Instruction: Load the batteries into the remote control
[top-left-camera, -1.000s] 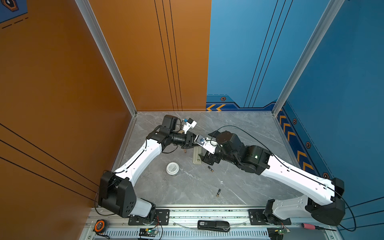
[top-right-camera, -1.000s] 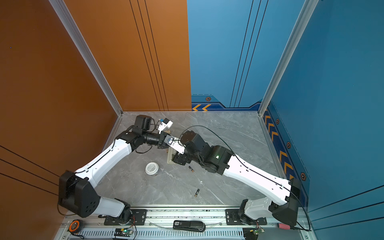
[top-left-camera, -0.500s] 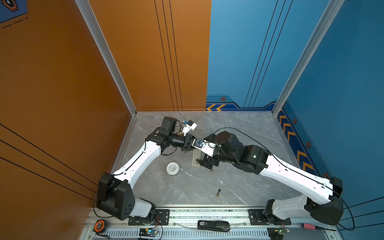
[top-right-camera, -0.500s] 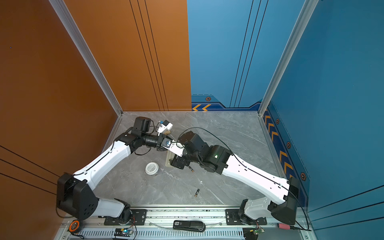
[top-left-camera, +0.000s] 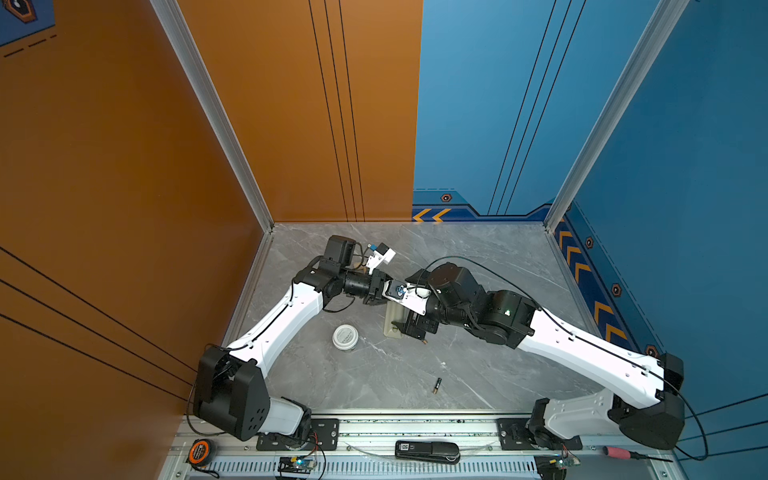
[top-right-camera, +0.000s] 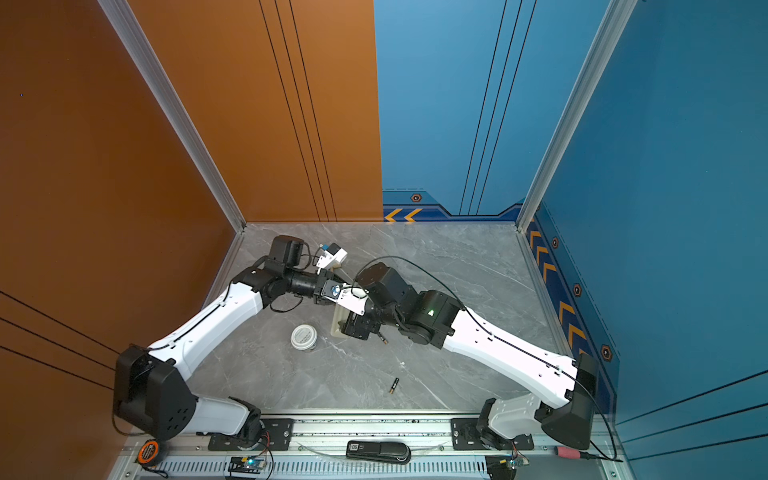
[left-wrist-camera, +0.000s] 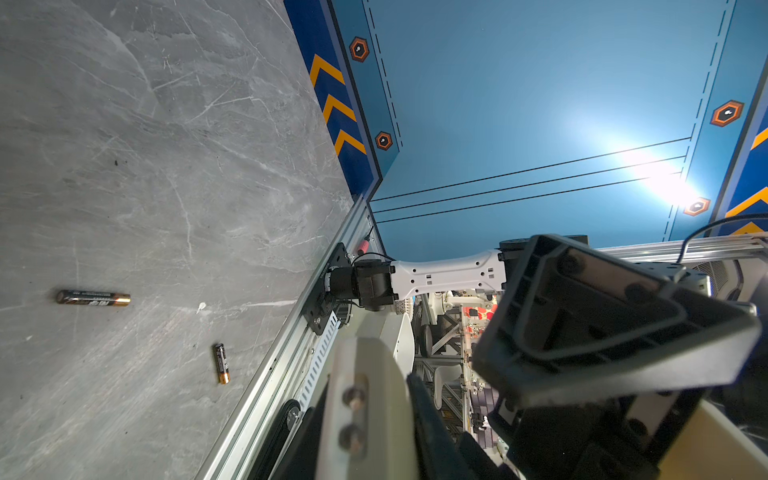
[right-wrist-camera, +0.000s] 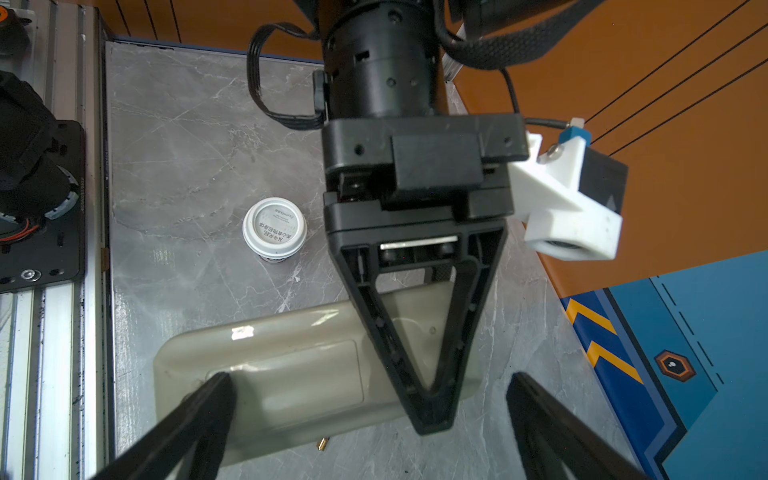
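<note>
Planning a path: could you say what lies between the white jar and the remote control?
Bare table, one tiny white fleck, in the right wrist view.

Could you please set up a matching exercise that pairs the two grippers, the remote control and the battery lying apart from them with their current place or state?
Things:
1. left gripper
2. right gripper
3. remote control
4. lone battery

Place or state:
A. lies alone on the grey table, away from both arms
B. fingers open
C. held up off the table in the left gripper's fingers
D. fingers shut

Pairs: 1-D, 2-B, 3-C, 4-A.
</note>
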